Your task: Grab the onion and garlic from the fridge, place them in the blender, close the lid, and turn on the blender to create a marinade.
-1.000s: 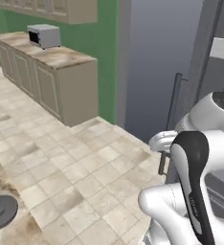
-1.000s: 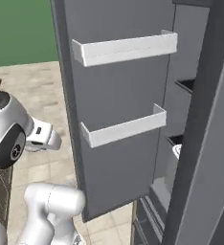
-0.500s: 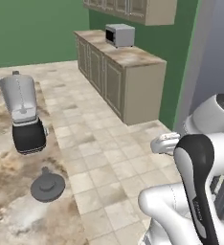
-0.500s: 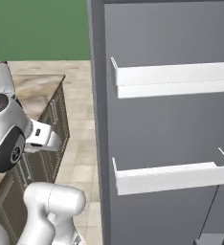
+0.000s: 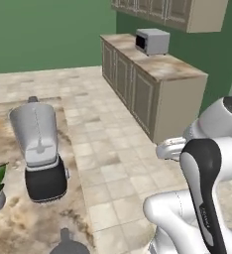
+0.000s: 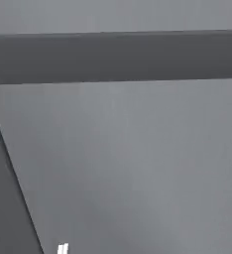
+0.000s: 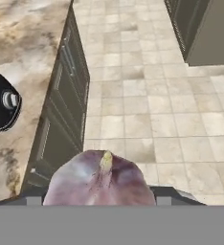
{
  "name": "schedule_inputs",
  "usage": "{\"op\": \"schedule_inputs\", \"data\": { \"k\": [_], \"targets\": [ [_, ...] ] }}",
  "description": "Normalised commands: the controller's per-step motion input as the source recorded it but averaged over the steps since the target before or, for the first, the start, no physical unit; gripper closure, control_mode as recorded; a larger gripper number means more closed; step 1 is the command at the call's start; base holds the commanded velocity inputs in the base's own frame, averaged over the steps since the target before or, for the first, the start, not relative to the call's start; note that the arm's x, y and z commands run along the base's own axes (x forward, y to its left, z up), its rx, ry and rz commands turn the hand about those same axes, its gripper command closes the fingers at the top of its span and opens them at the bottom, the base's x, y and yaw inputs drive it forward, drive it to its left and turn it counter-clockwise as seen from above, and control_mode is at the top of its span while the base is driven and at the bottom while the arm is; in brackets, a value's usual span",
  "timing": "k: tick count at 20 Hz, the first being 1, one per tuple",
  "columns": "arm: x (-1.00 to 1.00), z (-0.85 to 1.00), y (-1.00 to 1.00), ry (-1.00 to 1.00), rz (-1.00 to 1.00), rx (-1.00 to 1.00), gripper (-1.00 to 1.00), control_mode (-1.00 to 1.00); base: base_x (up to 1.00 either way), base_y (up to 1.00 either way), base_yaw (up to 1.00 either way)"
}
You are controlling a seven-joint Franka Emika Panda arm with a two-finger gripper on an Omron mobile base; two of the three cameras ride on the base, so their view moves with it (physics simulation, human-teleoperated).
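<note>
Hand [image 7: 100,203] holding the garlic [image 7: 100,181]; base swung off the fridge (door open), blender [image 5: 40,150] now ahead-left, drop-in next.

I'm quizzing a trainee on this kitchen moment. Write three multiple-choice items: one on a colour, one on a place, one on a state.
1. The blender has a base that is: A black, B white, C red.
2. The lid lies: A on the blender, B on the counter near it, C on the floor.
3. The hand is: A open and empty, B closed on the garlic, C closed on the lid.
Answers: 1 A, the rounded base is dark; 2 B, the disc rests on the marbled top; 3 B, the bulb sits between the fingertips.
</note>
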Motion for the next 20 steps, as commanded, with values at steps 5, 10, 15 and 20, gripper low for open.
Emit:
{"op": "schedule_inputs", "data": {
  "k": [5, 10, 15, 20],
  "targets": [
    [0.0, 0.0, 0.0, 0.0, 0.0, 0.0, 1.0, 1.0, 1.0, 0.0, 0.25],
    [0.0, 0.0, 0.0, 0.0, 0.0, 0.0, 1.0, 1.0, 0.9, -0.14, 0.65],
    [0.0, 0.0, 0.0, 0.0, 0.0, 0.0, 1.0, 1.0, 0.09, -0.09, 0.99],
    [0.0, 0.0, 0.0, 0.0, 0.0, 0.0, 1.0, 1.0, 0.0, -0.15, 1.0]
  ]
}}
